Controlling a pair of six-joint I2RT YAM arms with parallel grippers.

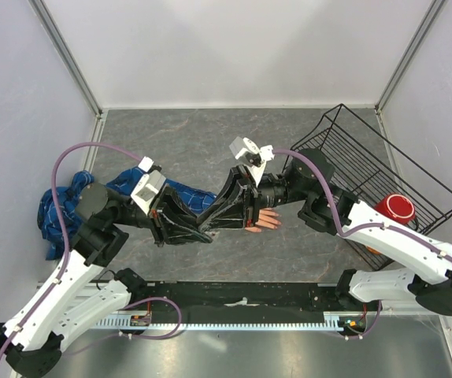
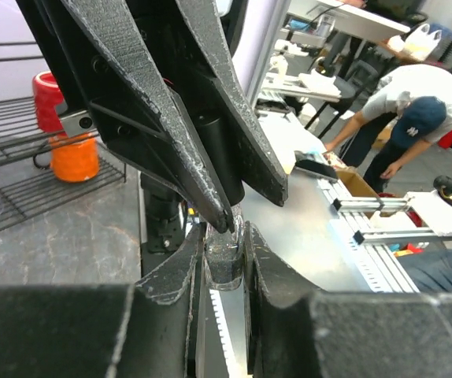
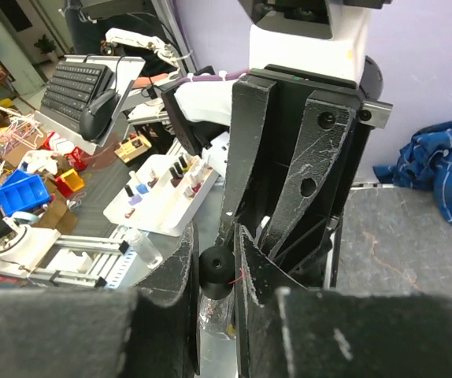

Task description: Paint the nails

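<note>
Pincers meet tip to tip high over the grey desk point(image 1: 194, 142). The left pincer point(image 2: 226, 253) is closed about as far as it goes. Its two fingers clamp the sides of a small clear bottle point(image 2: 226, 272), which is on its side between them. The right pincer point(image 3: 216, 253) reaches onto the bottle from the opposite side, its jaws drawn in narrow and pinching the round black cap point(image 3: 214, 268) at the bottle's top. In the left wrist view its fingertips point(image 2: 224, 216) touch the bottle's neck just above the left pincer's fingers.

The pale peach mannequin hand point(image 1: 267, 220) lies flat on the desk just behind the right pincer's tips. It is partly hidden under that pincer's body, with its fingers pointing away from the left pincer. The nails point(image 1: 277, 221) at its fingertips are too small to make out. Its blue plaid sleeve point(image 1: 187, 193) runs under the left pincer and bunches up beyond that pincer's wrist. Well past the right pincer's arm sits a black wire basket point(image 1: 352, 153) holding a red cup point(image 1: 399, 209).
</note>
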